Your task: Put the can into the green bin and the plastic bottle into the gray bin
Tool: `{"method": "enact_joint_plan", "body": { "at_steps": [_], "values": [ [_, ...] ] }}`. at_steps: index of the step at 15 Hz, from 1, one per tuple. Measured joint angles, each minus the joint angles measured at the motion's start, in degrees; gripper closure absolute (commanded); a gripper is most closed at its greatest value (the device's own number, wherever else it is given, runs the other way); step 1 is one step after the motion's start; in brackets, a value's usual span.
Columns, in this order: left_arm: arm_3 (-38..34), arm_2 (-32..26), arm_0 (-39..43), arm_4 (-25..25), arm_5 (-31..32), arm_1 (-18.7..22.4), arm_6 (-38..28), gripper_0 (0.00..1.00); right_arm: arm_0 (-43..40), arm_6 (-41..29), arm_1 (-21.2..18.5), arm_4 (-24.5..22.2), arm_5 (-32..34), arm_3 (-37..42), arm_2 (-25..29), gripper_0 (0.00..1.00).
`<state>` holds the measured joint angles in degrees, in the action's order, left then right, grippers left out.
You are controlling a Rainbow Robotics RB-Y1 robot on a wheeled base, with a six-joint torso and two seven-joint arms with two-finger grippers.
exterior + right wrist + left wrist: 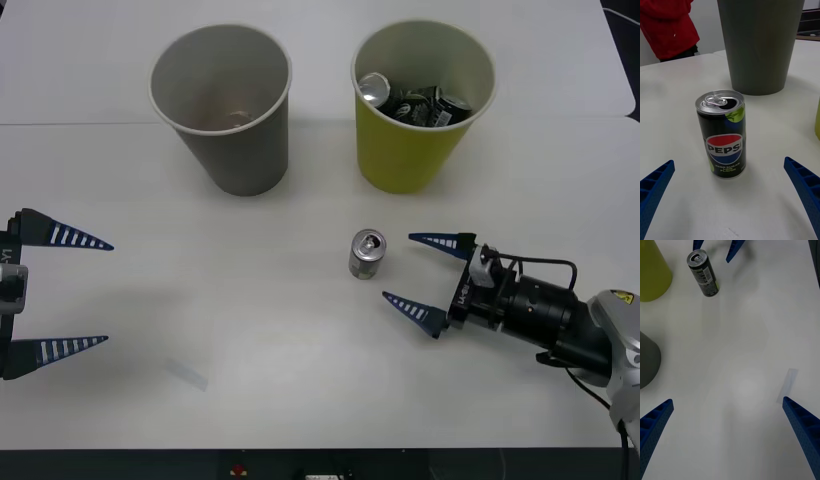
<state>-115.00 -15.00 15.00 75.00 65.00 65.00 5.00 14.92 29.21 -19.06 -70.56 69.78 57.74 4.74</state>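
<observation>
1. The right gripper (pixel 415 274) lies low over the table (pixel 300 380), fingers spread wide, holding nothing.
2. The can (pixel 367 253) stands upright just beyond its fingertips, untouched, in line with the gap between them.
3. Past the can, the green bin (pixel 420 105) stands upright with several dark cans inside; the gray bin (pixel 222 105) stands beside it, apart.
4. The left gripper (pixel 85 292) hovers at the table's left edge, well away from the can, fingers also spread and empty.
</observation>
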Motion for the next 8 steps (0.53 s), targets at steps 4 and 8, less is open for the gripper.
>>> {"method": "enact_joint_plan", "body": {
  "at_steps": [4, 8],
  "values": [
    [0.00, 0.00, 0.00, 0.00, 0.00, 0.00, 0.00, 0.00, 0.92, 1.15, 1.59, -0.02, -2.04, -0.35, -0.83, 0.00],
    [0.00, 0.00, 0.00, 0.00, 0.00, 0.00, 0.00, 0.00, 1.20, 2.08, 3.48, -0.04, -3.62, -0.36, -1.39, 0.00]
  ]
}}
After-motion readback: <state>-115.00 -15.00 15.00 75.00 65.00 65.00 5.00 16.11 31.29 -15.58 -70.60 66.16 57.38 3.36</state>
